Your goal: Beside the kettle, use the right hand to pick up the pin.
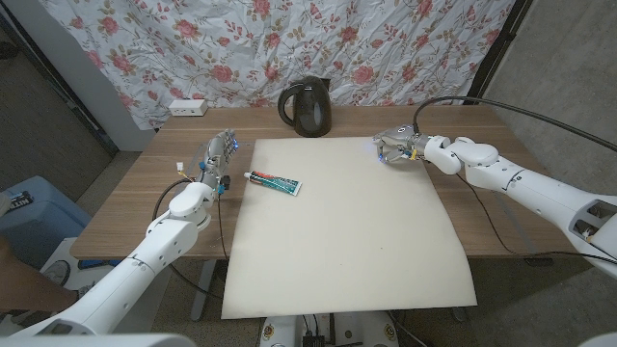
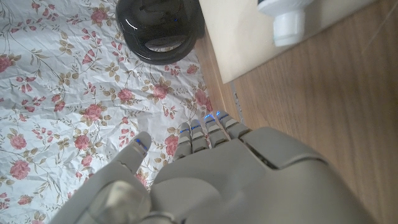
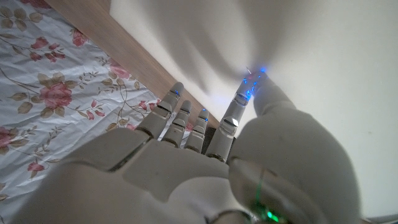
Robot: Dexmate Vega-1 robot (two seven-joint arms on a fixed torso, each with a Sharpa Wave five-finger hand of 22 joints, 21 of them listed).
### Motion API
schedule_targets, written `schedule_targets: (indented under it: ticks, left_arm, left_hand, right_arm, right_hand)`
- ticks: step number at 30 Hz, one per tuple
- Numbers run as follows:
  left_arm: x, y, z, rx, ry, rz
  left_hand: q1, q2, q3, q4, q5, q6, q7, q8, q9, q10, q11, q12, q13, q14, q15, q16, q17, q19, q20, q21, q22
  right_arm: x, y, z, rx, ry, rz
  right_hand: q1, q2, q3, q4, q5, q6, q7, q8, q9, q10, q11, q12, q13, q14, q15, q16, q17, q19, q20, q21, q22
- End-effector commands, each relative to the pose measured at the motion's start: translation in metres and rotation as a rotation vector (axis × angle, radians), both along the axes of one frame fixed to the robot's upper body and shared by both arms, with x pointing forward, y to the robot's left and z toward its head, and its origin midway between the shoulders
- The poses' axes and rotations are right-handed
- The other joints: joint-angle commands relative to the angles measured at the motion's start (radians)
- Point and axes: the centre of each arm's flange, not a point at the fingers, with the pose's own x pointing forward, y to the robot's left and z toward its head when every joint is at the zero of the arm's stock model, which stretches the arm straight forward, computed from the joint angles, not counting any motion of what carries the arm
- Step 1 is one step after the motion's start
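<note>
Apparently the right robot hand [image 1: 395, 147] is pinching the tiny pin [image 3: 249, 70] at the mat's [image 1: 337, 241] upper right, right of the kettle [image 1: 307, 106]; thin, light, stiff and slippery, it needs fingertip pressure along its shaft.

1. The kettle [image 1: 307, 106] is glossy black, rounded, with an arched handle on its side. It stands upright on the wooden table [image 1: 135, 202] at the far edge, just behind the back edge of the cream mat [image 1: 337, 251], in front of the flowered cloth.
2. In the left wrist view the kettle [image 2: 160, 28] shows its dark round body with light reflections, beside the mat's corner.
3. The pin [image 3: 249, 70] shows in the right wrist view as a tiny thin sliver at the thumb tip and fingertip of the right hand [image 3: 205, 168], over the mat; too small to tell more.
4. In the head view the right hand [image 1: 397, 146] hovers at the mat's far right corner, to the kettle's right.
</note>
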Motion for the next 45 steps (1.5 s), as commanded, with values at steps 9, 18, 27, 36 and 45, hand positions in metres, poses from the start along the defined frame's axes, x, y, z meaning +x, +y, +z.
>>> schedule_targets:
  ticks: [9,18,27,36,45]
  left_arm:
    - [-0.004,-0.006,0.004,0.023,-0.022,0.005]
    - [-0.008,-0.015,0.015,0.087,-0.038,0.024]
    - [-0.012,-0.035,0.029,0.208,-0.047,0.049]
    - [-0.020,-0.048,0.040,0.328,-0.054,0.078]
    - [-0.029,-0.067,0.049,0.497,-0.083,0.155]
  left_hand:
    - [-0.004,0.071,0.008,-0.001,-0.003,0.012,-0.004,0.000,0.006,0.011,0.001,-0.001,0.003,0.011,0.001,-0.003,0.004,0.013,0.002,0.005,0.004]
    - [-0.002,0.071,0.011,-0.004,-0.003,0.022,-0.004,0.003,0.006,0.021,0.001,0.002,0.003,0.011,0.000,-0.004,0.003,0.015,0.000,0.005,0.004]
    - [0.003,0.073,0.018,-0.011,-0.002,0.041,-0.005,0.007,0.006,0.030,-0.003,0.004,0.003,-0.003,-0.009,-0.010,0.002,0.014,-0.006,0.004,0.004]
    - [0.003,0.077,0.022,-0.010,-0.002,0.044,-0.009,0.005,0.005,0.027,-0.006,0.001,0.003,-0.014,-0.008,-0.012,0.003,0.011,-0.014,0.002,0.004]
    - [0.002,0.085,0.026,-0.006,-0.002,0.053,-0.011,0.007,0.005,0.033,-0.007,0.002,0.003,-0.014,-0.014,-0.008,0.004,0.013,-0.018,0.003,0.004]
  right_arm:
    - [-0.010,-0.007,0.006,0.075,-0.028,0.000]
    - [-0.014,-0.011,0.008,0.133,-0.035,0.012]
    - [-0.022,-0.013,0.012,0.214,-0.049,0.040]
    - [-0.028,-0.012,0.011,0.271,-0.065,0.060]
    - [-0.034,-0.011,0.009,0.344,-0.088,0.073]
  right_hand:
    - [-0.010,0.020,-0.005,0.007,-0.008,0.027,-0.003,0.012,0.007,0.019,-0.004,0.004,0.004,0.000,-0.065,0.011,0.009,0.016,-0.011,0.002,0.001]
    - [-0.013,0.023,-0.010,0.007,-0.010,0.033,-0.003,0.014,0.007,0.023,-0.004,0.004,0.004,0.003,-0.068,0.014,0.012,0.019,-0.012,0.002,0.001]
    - [-0.016,0.025,-0.014,0.006,-0.011,0.038,-0.003,0.015,0.006,0.028,-0.005,0.005,0.003,0.004,-0.067,0.016,0.014,0.021,-0.012,0.003,0.001]
    - [-0.017,0.027,-0.017,0.004,-0.011,0.043,-0.003,0.016,0.006,0.030,-0.005,0.004,0.003,0.002,-0.066,0.017,0.017,0.020,-0.012,0.002,0.001]
    - [-0.018,0.028,-0.021,0.002,-0.012,0.047,-0.003,0.016,0.005,0.032,-0.005,0.003,0.003,0.002,-0.063,0.018,0.019,0.020,-0.010,0.002,0.001]
